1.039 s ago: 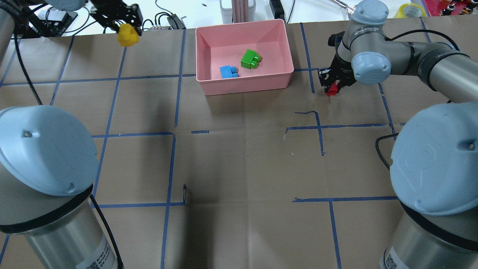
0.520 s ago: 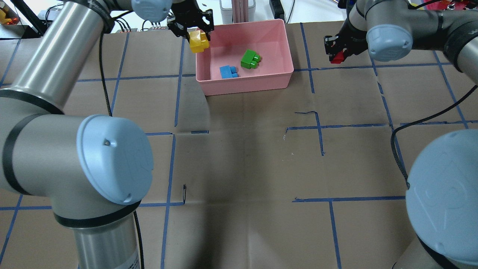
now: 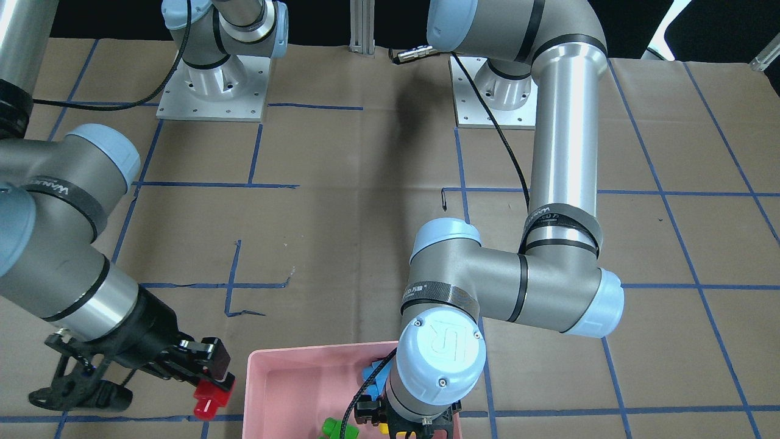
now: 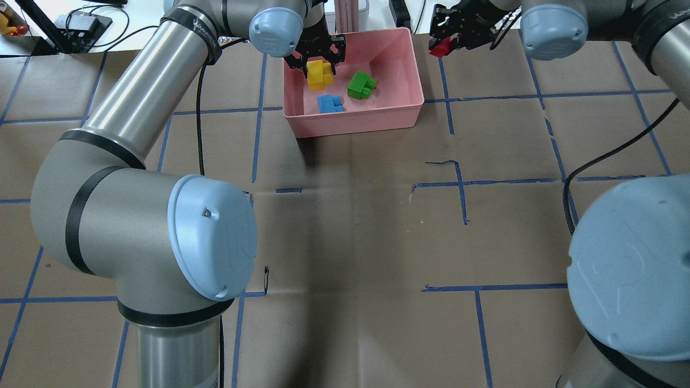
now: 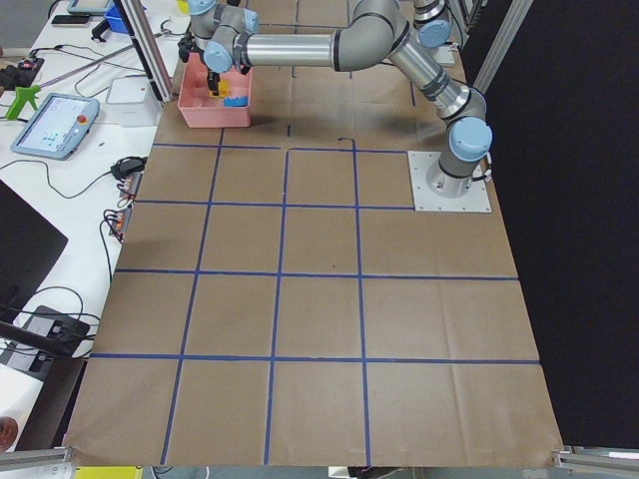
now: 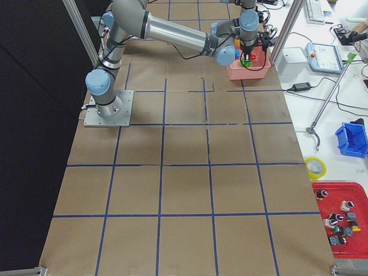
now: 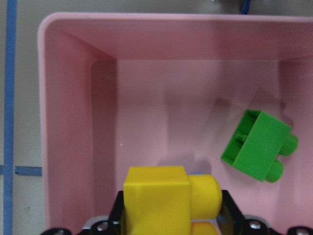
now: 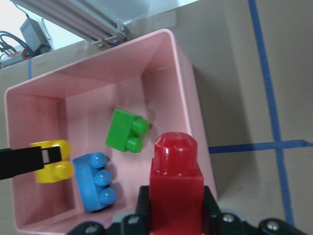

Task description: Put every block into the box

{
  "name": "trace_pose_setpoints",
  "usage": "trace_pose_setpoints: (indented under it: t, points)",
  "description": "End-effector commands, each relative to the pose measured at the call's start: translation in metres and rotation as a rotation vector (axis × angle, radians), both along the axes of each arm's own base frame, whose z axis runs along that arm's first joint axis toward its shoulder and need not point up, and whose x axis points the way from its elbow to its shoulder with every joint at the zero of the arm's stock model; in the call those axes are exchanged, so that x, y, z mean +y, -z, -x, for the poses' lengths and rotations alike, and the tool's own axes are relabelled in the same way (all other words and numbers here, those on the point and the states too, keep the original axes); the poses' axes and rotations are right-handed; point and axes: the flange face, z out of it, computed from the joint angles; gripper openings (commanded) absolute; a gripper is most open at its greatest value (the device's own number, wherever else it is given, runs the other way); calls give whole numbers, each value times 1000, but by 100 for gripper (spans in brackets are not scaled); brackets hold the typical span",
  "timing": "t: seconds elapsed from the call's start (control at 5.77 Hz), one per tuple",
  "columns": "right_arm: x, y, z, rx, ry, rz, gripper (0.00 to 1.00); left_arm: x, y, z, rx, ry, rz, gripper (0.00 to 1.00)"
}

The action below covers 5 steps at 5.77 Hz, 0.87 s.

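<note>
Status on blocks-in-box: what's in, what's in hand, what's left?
Done: the green block and blue block lie in the pink box. In hand: the left gripper holds the yellow block over the box's inside; the right gripper holds the red block just outside the rim. Left: release the yellow, bring the red over and release it.

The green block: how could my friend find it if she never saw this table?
Find the pink box at the table's far edge. On its floor, the green block lies right of the blue block, nearer the right wall. It is the only green thing there, tilted and lying free, while the yellow block hangs in the left gripper.
</note>
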Motion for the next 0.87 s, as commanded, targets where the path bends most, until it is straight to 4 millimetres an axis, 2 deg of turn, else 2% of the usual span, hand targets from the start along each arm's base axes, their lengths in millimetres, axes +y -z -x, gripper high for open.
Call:
trace_pose_setpoints:
  t: [0.0, 0.17, 0.52, 0.69]
  points:
    - [-3, 31, -54, -79, -31, -26, 8, 12, -67, -30, -2, -16, 10, 99]
    - [-2, 34, -63, -86, -37, -35, 10, 12, -100, -79, -3, -1, 9, 99]
    - [1, 48, -94, -219, -75, -84, 11, 20, -140, -174, -24, 64, -14, 99]
    - [0, 47, -94, -212, -77, -77, 91, 45, -149, -200, -25, 89, -48, 99]
